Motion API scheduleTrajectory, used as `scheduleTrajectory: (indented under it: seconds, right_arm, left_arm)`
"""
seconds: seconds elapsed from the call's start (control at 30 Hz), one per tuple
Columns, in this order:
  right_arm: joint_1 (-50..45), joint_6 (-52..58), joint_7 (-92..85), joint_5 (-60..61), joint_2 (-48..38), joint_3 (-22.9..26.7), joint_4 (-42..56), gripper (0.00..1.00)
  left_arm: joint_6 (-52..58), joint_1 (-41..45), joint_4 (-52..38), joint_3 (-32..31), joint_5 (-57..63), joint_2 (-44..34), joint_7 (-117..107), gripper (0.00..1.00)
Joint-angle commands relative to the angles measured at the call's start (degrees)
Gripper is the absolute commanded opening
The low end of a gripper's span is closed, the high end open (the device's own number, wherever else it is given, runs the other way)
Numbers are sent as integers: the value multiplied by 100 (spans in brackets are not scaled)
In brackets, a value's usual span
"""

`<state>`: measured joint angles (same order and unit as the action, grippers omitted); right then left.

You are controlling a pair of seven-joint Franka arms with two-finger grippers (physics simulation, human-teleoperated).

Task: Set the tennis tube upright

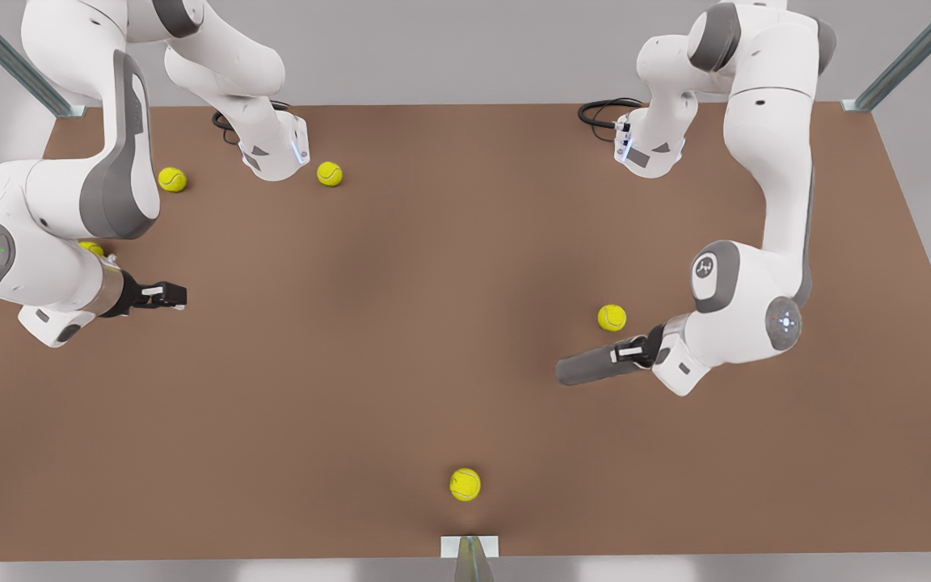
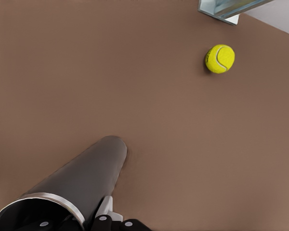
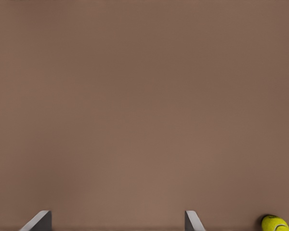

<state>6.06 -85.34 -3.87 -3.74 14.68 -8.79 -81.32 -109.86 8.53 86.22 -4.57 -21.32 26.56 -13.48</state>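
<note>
Tennis tube (image 1: 595, 369) lies tilted in left gripper (image 1: 631, 352), jaws clamped near its silvery rim (image 2: 48, 198); interior dark. Right gripper (image 1: 170, 295) waits, jaws apart over worktop (image 1: 401, 323).

Long grey metallic tennis tube (image 2: 86, 178) with silvery rim in the left gripper (image 2: 103, 222), brown table (image 2: 135, 72), yellow tennis ball (image 2: 219, 58) farther off near a metal bracket (image 2: 221, 9)

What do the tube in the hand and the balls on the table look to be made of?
The tennis tube, gripped by the left hand, looks like dull grey metal with a brighter silvery rim, though plastic can't be ruled out. The tennis ball looks felt-covered: matte yellow with a pale curved seam. The table is flat matte brown. The right hand waits, open.
</note>
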Motion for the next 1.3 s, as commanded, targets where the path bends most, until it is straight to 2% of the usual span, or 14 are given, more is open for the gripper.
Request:
scheduleTrajectory:
  seconds: [0.0, 0.43, 0.87, 0.9, 0.93, 0.97, 1.27]
  right_arm:
    - [0, 0, -9, -4, -1, 0, 2, 100]
    - [26, -18, -9, -13, 35, 0, 20, 100]
    - [0, 0, 35, -21, 52, 0, 20, 100]
    - [-9, 0, 26, -21, 61, 0, 20, 100]
    - [-17, 0, 18, -21, 61, 0, 20, 100]
    - [-26, 0, 26, -21, 61, 0, 20, 100]
    - [-18, 0, 9, -21, 61, -9, 20, 100]
  left_arm:
    - [0, 0, 0, 0, 673, -10, -49, 21]
    - [-44, -158, -26, 18, 2018, -160, -489, 21]
    - [-211, -316, -26, 18, 2106, 139, -480, 21]
    - [-202, -316, -26, 18, 2106, 156, -480, 35]
    - [-202, -316, -26, 18, 2106, 165, -489, 62]
    - [-202, -316, -26, 18, 2106, 165, -489, 100]
    - [-158, -290, -79, 0, 2123, 148, -682, 100]
